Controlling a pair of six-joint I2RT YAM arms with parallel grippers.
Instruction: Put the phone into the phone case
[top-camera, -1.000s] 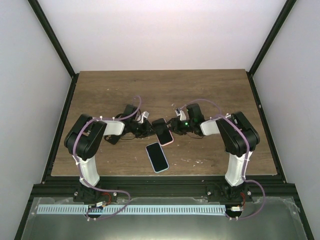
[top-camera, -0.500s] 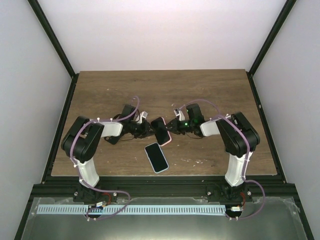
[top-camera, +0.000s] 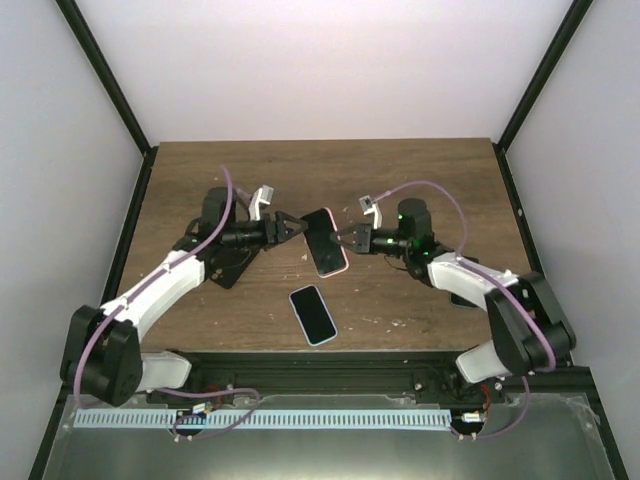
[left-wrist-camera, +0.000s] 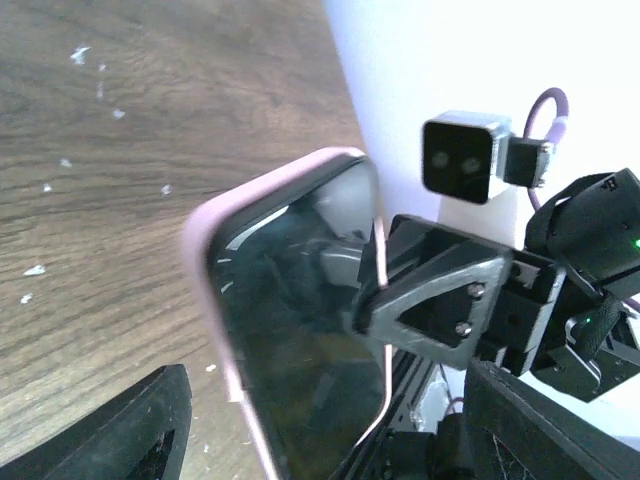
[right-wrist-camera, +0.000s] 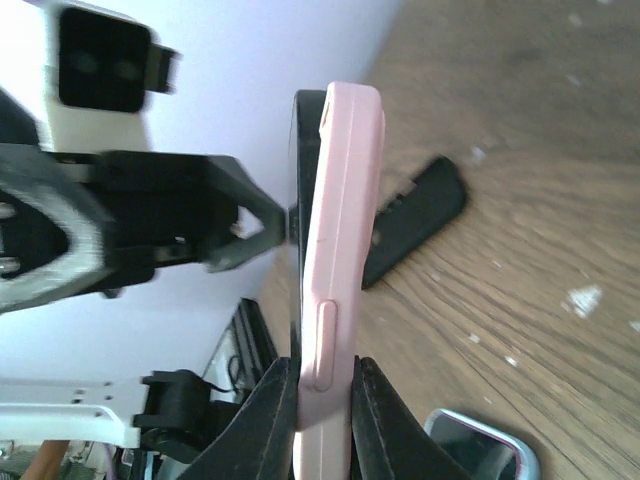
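A pink phone case (top-camera: 326, 241) with a dark-screened phone (left-wrist-camera: 300, 340) seated in it is held nearly flat above the middle of the table. My right gripper (top-camera: 347, 238) is shut on the case's right rim; in the right wrist view its fingers (right-wrist-camera: 275, 420) pinch the pink side (right-wrist-camera: 335, 240) by the button. My left gripper (top-camera: 292, 228) is open at the case's left side. Its fingers (left-wrist-camera: 130, 430) stand wide apart in the left wrist view, with the case's lower end between them and no contact visible. A second phone (top-camera: 313, 314) with a pale rim lies flat nearer the arms.
A black flat piece (top-camera: 225, 272) lies on the wooden table (top-camera: 420, 170) beneath the left arm, and the right wrist view shows it as a dark bar (right-wrist-camera: 415, 220). Black frame posts and white walls border the table on three sides.
The pink-cased phone has risen and moved toward the far side as both arms stretched out. My left gripper has opened and let go of it; my right gripper has closed on its rim.
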